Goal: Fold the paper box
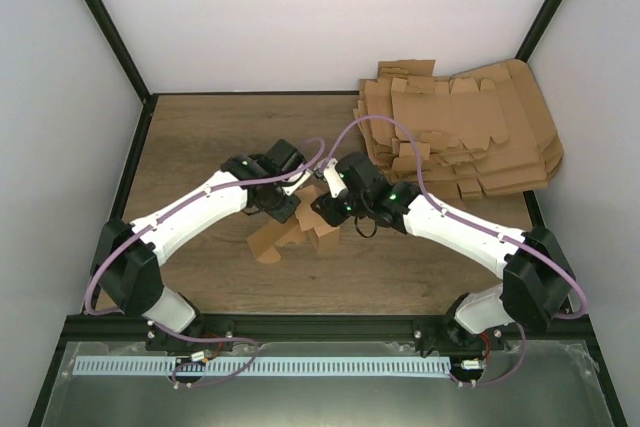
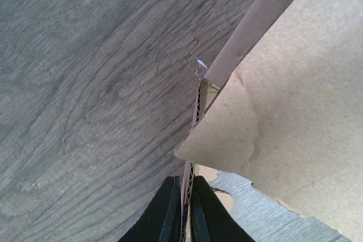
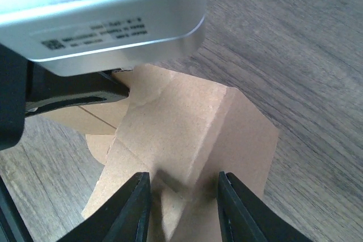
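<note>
The paper box (image 1: pixel 290 237) is a brown cardboard sheet, partly folded, at mid-table between the two arms. My left gripper (image 2: pixel 188 196) is shut on a thin upright cardboard edge, and a wide panel of the paper box (image 2: pixel 295 94) fills the right of the left wrist view. My right gripper (image 3: pixel 184 196) straddles a raised fold of the paper box (image 3: pixel 181 123), with its fingers partly closed against both sides of the ridge. From above, the left gripper (image 1: pixel 298 187) and right gripper (image 1: pixel 325 209) nearly meet over the box.
A pile of flat brown cardboard sheets (image 1: pixel 470 127) lies at the back right of the wooden table (image 1: pixel 200 147). The left wrist's silver housing (image 3: pixel 113 15) hangs close above the right gripper. White walls and black frame posts enclose the table.
</note>
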### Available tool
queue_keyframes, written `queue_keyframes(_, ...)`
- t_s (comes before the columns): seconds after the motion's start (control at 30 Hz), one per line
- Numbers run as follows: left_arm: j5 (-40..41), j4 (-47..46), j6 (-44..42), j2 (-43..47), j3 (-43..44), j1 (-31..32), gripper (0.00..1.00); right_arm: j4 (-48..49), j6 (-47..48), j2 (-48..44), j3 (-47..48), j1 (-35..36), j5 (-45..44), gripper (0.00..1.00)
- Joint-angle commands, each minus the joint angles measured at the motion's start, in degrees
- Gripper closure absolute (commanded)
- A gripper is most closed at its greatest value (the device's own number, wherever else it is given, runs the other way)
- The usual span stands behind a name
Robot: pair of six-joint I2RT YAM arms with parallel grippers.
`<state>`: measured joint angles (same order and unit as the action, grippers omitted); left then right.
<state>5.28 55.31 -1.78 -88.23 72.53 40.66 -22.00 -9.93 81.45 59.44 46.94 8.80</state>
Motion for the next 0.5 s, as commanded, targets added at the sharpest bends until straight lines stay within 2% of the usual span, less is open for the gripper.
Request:
queue_keyframes(0.0, 1.9, -0.8, -1.0, -0.7, 1.4, 0.1, 0.93, -6.8, 0.7, 1.4, 1.0, 0.3, -4.8, 0.65)
queue_keyframes(0.47, 0.5, -1.6, -2.4, 0.1, 1.1, 0.1, 0.92, -8.0, 0.9, 0.6, 1.3, 0.3, -10.1, 0.64)
